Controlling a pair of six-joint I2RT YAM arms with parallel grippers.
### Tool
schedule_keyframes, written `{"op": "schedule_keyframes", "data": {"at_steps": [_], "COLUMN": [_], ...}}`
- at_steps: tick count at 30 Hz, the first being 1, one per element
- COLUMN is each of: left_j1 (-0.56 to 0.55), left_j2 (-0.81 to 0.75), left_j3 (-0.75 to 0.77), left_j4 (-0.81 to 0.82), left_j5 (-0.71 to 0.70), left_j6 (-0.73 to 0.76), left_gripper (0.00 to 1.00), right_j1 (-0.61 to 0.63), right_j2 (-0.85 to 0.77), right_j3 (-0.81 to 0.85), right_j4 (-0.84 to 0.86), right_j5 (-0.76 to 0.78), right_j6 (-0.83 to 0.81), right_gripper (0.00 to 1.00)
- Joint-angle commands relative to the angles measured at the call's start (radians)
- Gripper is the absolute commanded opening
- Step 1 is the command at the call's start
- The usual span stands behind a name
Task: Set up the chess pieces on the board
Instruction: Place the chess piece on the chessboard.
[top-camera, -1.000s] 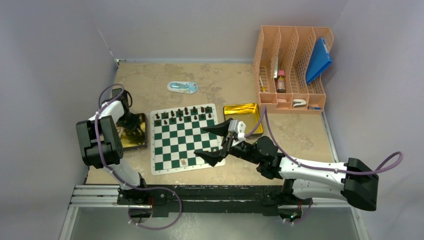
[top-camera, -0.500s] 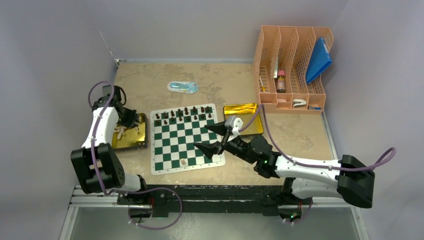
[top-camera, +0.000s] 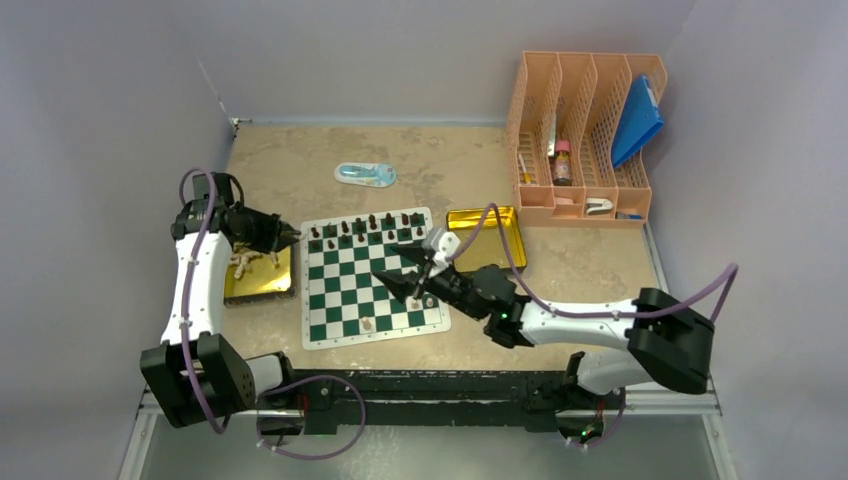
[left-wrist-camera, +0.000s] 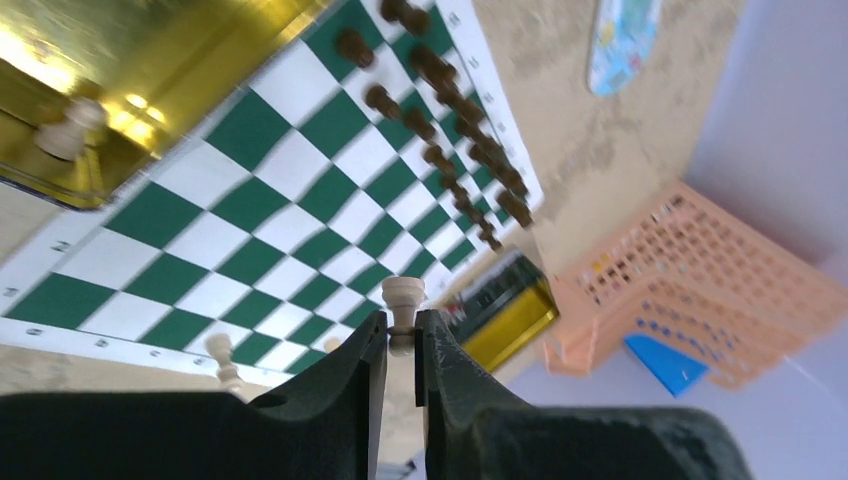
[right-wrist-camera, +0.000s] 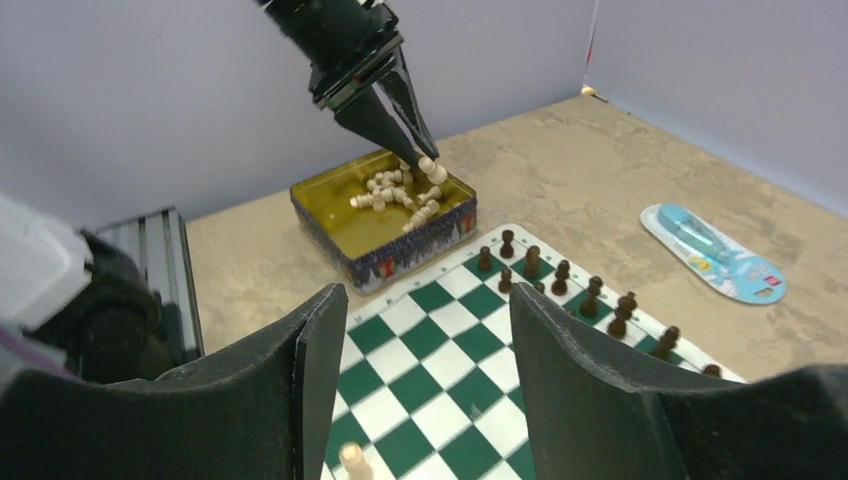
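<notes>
The green-and-white board (top-camera: 345, 290) lies mid-table. Dark chess pieces (top-camera: 365, 228) fill its two far rows, and a cream piece (top-camera: 367, 324) stands near the front edge. My left gripper (top-camera: 287, 236) hangs between the left gold tray (top-camera: 232, 290) and the board's left edge. It is shut on a cream chess piece (left-wrist-camera: 403, 298), pinched at the stem between the fingertips. More cream pieces (right-wrist-camera: 395, 192) lie in that tray (right-wrist-camera: 340, 228). My right gripper (top-camera: 385, 262) hovers over the board's right half, open, with nothing between its fingers (right-wrist-camera: 325, 330).
A second gold tray (top-camera: 487, 235) sits right of the board. An orange file rack (top-camera: 585, 135) with a bottle and a blue folder stands at the back right. A blue-and-white packet (top-camera: 365, 174) lies behind the board. Walls close in on three sides.
My left gripper rose out of the left tray with a cream piece and swung toward the board. My right gripper slid toward the back of the board and its jaws narrowed.
</notes>
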Motion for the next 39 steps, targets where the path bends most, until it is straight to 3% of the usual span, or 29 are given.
{"op": "schedule_keyframes", "data": {"at_steps": [1, 6, 12, 23, 39], "left_j1": [0.007, 0.006, -0.007, -0.245, -0.572], "left_j2": [-0.064, -0.076, -0.049, 0.035, 0.223], "left_j3": [-0.004, 0.003, -0.014, -0.099, -0.137], "left_j4": [0.043, 0.035, 0.026, 0.07, 0.133], "left_j5": [0.216, 0.231, 0.236, 0.201, 0.115], "left_j6": [-0.039, -0.022, 0.03, -0.094, -0.277], "left_gripper": [0.14, 0.13, 0.13, 0.14, 0.15], "right_j1": [0.005, 0.005, 0.005, 0.005, 0.004], "right_j2": [0.1, 0.189, 0.119, -0.072, -0.264], "right_j3": [0.188, 0.281, 0.24, 0.063, -0.037], "right_j4": [-0.012, -0.109, -0.181, -0.205, -0.253], "right_j5": [0.071, -0.01, 0.015, 0.119, 0.228], "right_j6": [0.166, 0.175, 0.217, 0.242, 0.246], "right_gripper": [0.61, 0.61, 0.61, 0.62, 0.63]}}
